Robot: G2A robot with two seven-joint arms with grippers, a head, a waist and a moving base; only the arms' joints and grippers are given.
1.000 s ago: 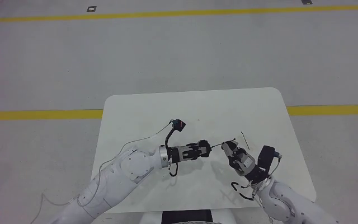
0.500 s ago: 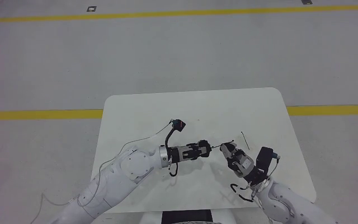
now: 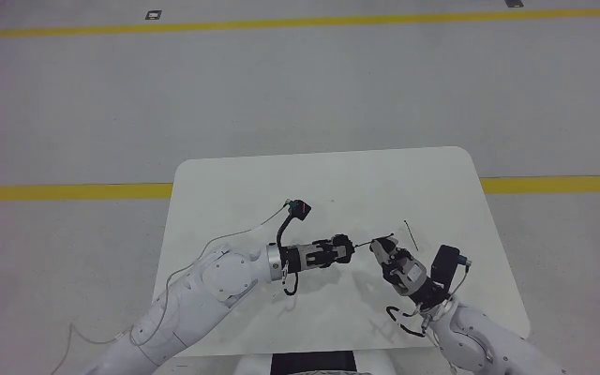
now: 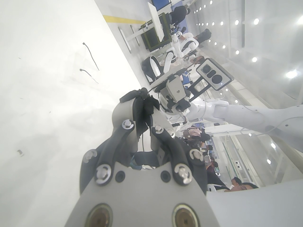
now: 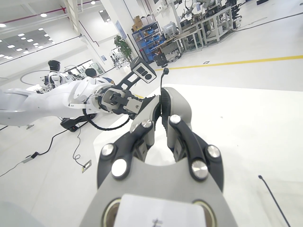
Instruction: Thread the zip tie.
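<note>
A thin black zip tie point(image 3: 386, 236) spans the gap between my two grippers above the white table point(image 3: 281, 187). My left gripper point(image 3: 349, 247) is shut on one end of it, and its dark pads point(image 4: 139, 109) are pressed together in the left wrist view. My right gripper point(image 3: 379, 249) faces it from close by and is shut on the strap point(image 5: 162, 83). The tie's head point(image 5: 166, 71) sticks out past the right fingertips. The right gripper's body point(image 4: 175, 93) shows just behind the left fingertips.
A spare zip tie point(image 3: 409, 234) lies flat on the table just beyond the right gripper, and is also seen as a black strap point(image 5: 272, 194). The left wrist view shows two loose ties point(image 4: 91, 55) point(image 4: 88, 74). The table's far half is bare.
The right gripper has shifted slightly toward the left gripper with the tie in it. The left arm has kept still.
</note>
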